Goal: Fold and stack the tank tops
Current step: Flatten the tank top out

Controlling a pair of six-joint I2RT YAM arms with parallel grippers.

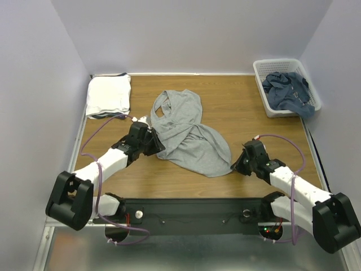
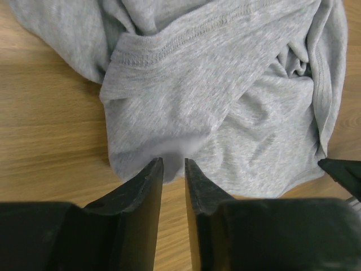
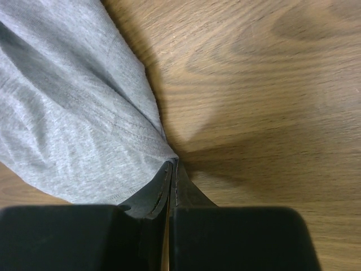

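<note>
A heather grey tank top (image 1: 189, 132) lies crumpled in the middle of the wooden table, straps toward the back. My left gripper (image 1: 155, 142) is at its left edge. In the left wrist view the jaws (image 2: 172, 164) stand a narrow gap apart with the grey fabric (image 2: 214, 101) beyond the tips. My right gripper (image 1: 237, 164) is at the top's near right corner. In the right wrist view it (image 3: 172, 165) is shut on the hem corner of the grey fabric (image 3: 67, 113). A folded white tank top stack (image 1: 108, 96) sits at the back left.
A white lattice basket (image 1: 265, 68) stands at the back right with dusty blue tops (image 1: 289, 91) bunched inside. Purple-grey walls close in the table on three sides. A black rail (image 1: 192, 212) with both arm bases runs along the near edge.
</note>
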